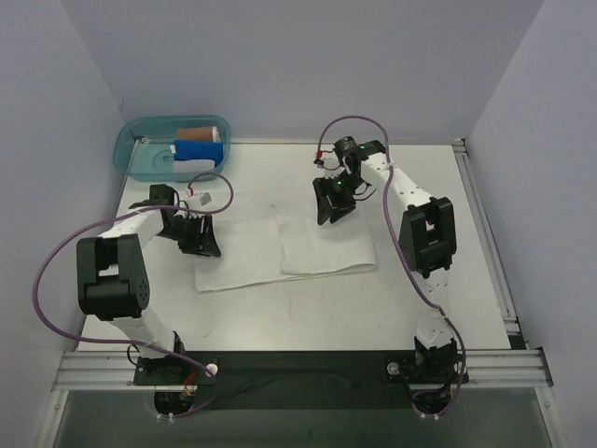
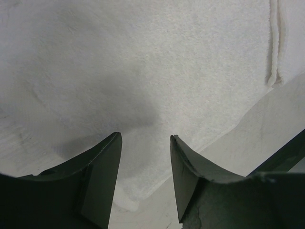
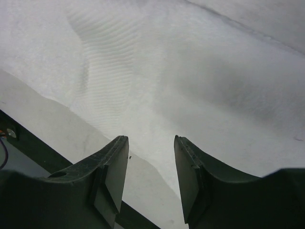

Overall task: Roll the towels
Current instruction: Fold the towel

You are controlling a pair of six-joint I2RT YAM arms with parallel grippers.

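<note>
Top external: left gripper (image 1: 201, 246) over the flat towel's (image 1: 270, 252) left end, right gripper (image 1: 334, 213) over its far edge, at the table's (image 1: 308, 317) centre. Both jaws are apart and empty, probably poised to pinch and roll.

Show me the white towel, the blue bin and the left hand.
white towel (image 1: 270, 254), top view, middle of the spread cloth.
blue bin (image 1: 118, 147), top view, its left rim.
left hand (image 2: 145, 138), left wrist view, midway between fingertips.
</note>
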